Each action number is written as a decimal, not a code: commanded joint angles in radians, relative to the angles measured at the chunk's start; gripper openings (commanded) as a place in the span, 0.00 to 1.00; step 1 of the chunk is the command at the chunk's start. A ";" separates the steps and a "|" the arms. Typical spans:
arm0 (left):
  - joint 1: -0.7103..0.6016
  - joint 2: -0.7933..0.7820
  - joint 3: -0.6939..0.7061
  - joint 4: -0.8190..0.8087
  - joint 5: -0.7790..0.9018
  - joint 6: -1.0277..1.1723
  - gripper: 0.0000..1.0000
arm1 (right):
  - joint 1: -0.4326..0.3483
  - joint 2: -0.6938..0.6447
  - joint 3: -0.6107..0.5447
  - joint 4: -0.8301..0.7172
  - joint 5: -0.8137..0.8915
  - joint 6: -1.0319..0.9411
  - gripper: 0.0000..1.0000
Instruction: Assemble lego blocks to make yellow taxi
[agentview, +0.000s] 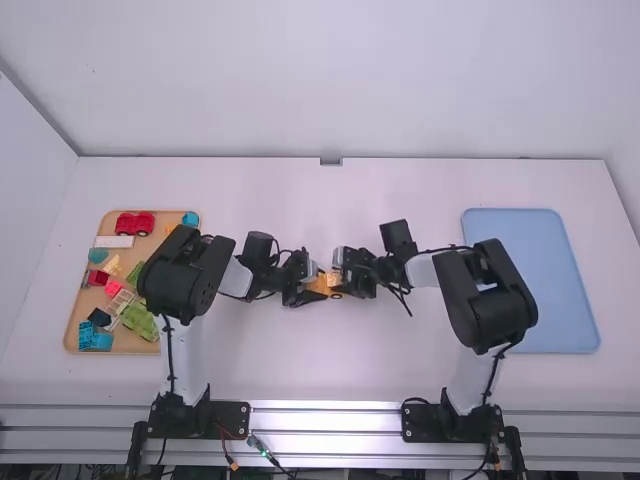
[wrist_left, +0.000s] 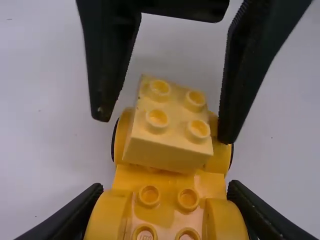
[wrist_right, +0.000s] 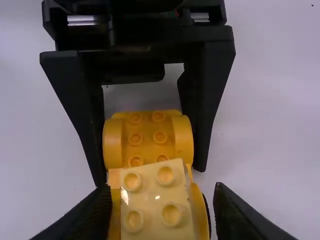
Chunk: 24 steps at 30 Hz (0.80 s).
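1. White tabletop (agentview: 320, 370) under everything, with the yellow wheeled base (wrist_left: 167, 215) roughly mid-table between the two arms. I'm using that base as my landmark.
2. Its long axis runs from one gripper toward the other, so the two basically face each other across it.
3. Left gripper (wrist_left: 165, 200) is clamped on the base at its left-arm end, a finger along each side. Looks like it's there to steady things, imo.
4. Pale yellow block (wrist_left: 167, 127) is on top of the base, toward the right-arm end, sitting a bit crooked to it. Can't tell if the studs have caught.
5. Right gripper (wrist_right: 162, 190) is spread around that block, fingers apart with a little daylight on both sides. It's the nearer one to the block, which lies right between its jaws, so I'd guess squaring it up and pressing down is next. Pushing while it's skewed might pop it off.
6. Well off to the base's left: tan tray (agentview: 125, 345) of spare pieces. Farther, to its right: blue tray (agentview: 560, 290).
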 joint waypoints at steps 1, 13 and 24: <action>-0.003 0.011 -0.005 -0.013 0.002 -0.004 0.57 | -0.005 0.008 -0.014 -0.004 0.012 -0.001 0.58; -0.004 0.011 -0.005 -0.013 0.002 -0.004 0.56 | -0.005 0.007 -0.008 -0.007 -0.010 -0.001 0.47; -0.003 0.011 -0.006 -0.009 -0.005 -0.001 0.56 | -0.013 0.007 -0.008 -0.013 -0.014 0.032 0.34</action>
